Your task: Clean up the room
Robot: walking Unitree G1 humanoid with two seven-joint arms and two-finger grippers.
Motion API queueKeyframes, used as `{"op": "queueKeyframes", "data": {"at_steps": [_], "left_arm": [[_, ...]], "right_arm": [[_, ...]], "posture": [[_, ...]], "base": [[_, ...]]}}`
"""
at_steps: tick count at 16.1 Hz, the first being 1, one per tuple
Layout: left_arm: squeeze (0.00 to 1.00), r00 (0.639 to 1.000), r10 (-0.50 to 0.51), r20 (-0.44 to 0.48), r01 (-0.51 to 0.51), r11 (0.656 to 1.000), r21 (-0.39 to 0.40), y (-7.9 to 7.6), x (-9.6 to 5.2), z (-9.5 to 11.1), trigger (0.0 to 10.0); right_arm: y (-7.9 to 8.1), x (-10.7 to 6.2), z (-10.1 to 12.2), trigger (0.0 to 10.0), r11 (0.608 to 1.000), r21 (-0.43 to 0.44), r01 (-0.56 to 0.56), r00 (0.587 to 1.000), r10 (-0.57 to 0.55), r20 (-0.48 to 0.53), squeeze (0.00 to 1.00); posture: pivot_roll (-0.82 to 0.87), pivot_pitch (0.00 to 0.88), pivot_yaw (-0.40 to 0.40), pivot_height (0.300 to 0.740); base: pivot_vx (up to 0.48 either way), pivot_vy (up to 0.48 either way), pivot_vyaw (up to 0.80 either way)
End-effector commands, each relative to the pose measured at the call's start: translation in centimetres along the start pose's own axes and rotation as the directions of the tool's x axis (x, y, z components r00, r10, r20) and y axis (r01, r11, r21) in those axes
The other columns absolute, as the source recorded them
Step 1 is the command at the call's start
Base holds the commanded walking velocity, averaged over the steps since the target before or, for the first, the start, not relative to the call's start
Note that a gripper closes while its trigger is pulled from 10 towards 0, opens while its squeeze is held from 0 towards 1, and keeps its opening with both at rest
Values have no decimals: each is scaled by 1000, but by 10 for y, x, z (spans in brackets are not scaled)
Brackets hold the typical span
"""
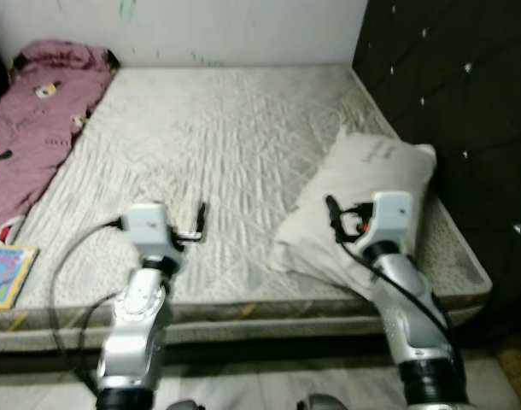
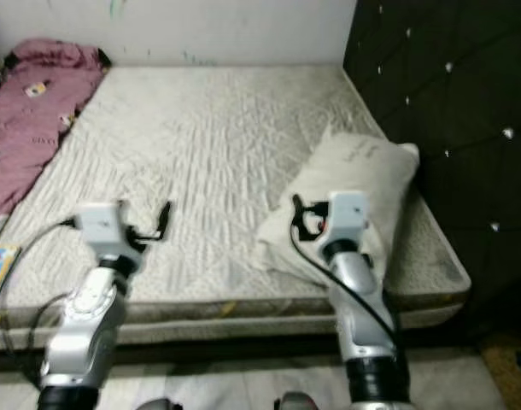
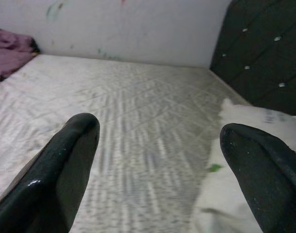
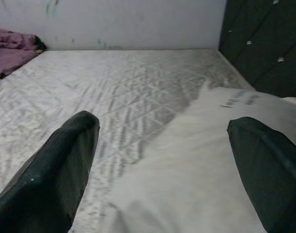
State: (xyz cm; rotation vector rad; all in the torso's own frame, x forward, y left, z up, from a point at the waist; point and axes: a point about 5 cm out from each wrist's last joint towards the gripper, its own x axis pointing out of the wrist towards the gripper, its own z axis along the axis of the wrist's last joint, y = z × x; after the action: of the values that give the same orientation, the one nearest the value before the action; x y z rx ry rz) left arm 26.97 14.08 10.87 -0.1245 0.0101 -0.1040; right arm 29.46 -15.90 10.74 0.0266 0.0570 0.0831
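left eye view: pillow (image 1: 363, 205) at mattress (image 1: 209, 145) edge

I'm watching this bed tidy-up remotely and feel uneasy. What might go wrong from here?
The white pillow lies near the quilted mattress's front right edge, so a pull by the open right gripper might drag it off. The open left gripper hovers over bare mattress and may snag the cover. The colourful book sits near the front left edge and could be knocked off.

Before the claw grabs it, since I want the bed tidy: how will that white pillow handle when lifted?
The pillow looks soft and creased, so it will probably sag and fold around the right claw, which is open over it. It seems light for its bulk. It should drag, not roll, on the quilted mattress.
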Motion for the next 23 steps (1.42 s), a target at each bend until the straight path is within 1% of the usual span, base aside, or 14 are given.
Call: {"op": "queueKeyframes", "data": {"at_steps": [1,5,8,18,23], "left_arm": [[0,1000,21,12,-21,1000,13,7,0,4,10000],[0,1000,20,20,-20,1000,5,7,0,4,10000],[0,999,0,37,0,1000,6,5,0,6,10000],[0,999,-6,36,5,1000,8,5,0,6,10000],[0,999,-11,35,11,1000,13,4,0,6,10000]], "right_arm": [[3,2,4,10000,1000,3,-10,1000,10,14,0],[3,2,4,10000,1000,0,-11,1000,11,15,0],[3,2,4,10000,1000,-2,-11,1000,11,16,0],[3,2,4,10000,1000,4,-9,1000,9,16,0],[3,2,3,10000,1000,5,-11,1000,11,13,0]], "posture": [[-107,0,-3,740],[-108,0,-3,740],[-108,0,-3,740],[-108,0,-2,740],[-107,0,-3,740]], "base": [[0,0,0],[0,0,0],[0,0,0],[317,0,0],[0,0,0]]}}
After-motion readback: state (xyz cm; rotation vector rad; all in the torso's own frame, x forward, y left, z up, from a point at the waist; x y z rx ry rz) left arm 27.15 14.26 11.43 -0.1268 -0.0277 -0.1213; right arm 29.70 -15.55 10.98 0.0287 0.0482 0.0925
